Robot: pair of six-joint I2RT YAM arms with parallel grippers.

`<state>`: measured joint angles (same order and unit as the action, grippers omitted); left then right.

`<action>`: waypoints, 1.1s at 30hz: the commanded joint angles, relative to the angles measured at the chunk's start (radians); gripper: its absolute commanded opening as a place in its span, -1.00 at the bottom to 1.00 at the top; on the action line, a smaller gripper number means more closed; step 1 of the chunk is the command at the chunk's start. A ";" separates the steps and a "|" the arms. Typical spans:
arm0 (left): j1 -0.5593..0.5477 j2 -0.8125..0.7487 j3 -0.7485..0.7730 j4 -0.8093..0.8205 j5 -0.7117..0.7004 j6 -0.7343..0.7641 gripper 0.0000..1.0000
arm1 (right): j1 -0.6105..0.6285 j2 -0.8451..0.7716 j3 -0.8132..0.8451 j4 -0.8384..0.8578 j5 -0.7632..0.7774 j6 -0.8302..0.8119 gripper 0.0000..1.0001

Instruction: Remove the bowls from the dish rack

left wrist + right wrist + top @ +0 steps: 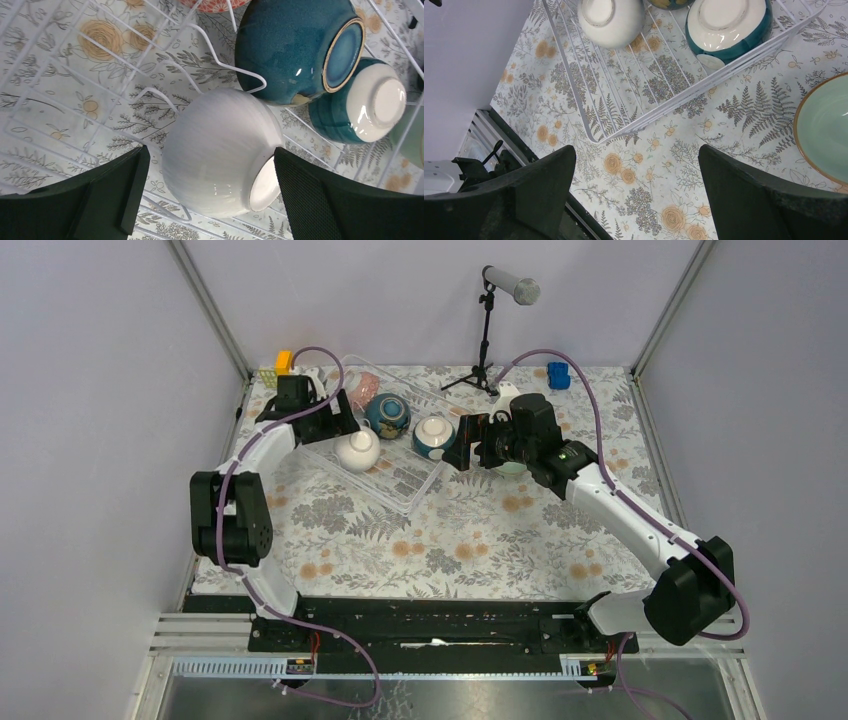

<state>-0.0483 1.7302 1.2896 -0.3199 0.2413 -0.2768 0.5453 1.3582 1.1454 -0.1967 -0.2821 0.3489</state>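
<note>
**Q:** Where is your left gripper [210,165]?

**A:** It is above the large see-through rectangular dish rack [60,75] with thin white ribs, which sits at the far left of the table. My jaws stand wide apart, one on each side of the small round white ceramic bowl [220,150]. That bowl lies tipped on its side, with its foot turned toward one jaw. There is a plain gap at the other jaw. Whether the jaw by the foot touches it, I cannot tell. Nothing is clamped.

**Q:** What else is in the rack?

**A:** Just beyond the white ceramic bowl is a glossy dark teal bowl [290,50]. It is tipped over too, with its pale foot ring facing my camera. Right beside it is a teal-banded bowl [360,105] with a white base, also showing me its underside. A pink patterned bowl [215,4] is cut off by the top edge of my left wrist view.

**Q:** And your right gripper [636,160]?

**A:** It hangs over the floral tablecloth [664,165], just off a corner of the dish rack. Its jaws are spread and there is nothing between them.

**Q:** Is any bowl outside the rack?

**A:** Yes, one. A pale green round bowl [824,130] with a brown rim stands upright on the cloth, near my right gripper and apart from the rack.
</note>
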 commanded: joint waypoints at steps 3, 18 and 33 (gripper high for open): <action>0.028 0.076 0.088 -0.065 0.136 0.003 0.98 | 0.006 -0.011 0.006 0.032 0.006 0.007 1.00; 0.044 0.104 0.066 -0.033 0.308 -0.064 0.98 | 0.007 0.017 0.008 0.038 0.003 0.020 0.99; -0.002 0.041 0.002 0.024 0.369 -0.128 0.97 | 0.006 0.005 0.002 0.039 0.009 0.022 0.98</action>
<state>-0.0051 1.7893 1.3060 -0.2974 0.5106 -0.3729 0.5453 1.3754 1.1454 -0.1951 -0.2790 0.3637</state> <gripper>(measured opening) 0.990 0.993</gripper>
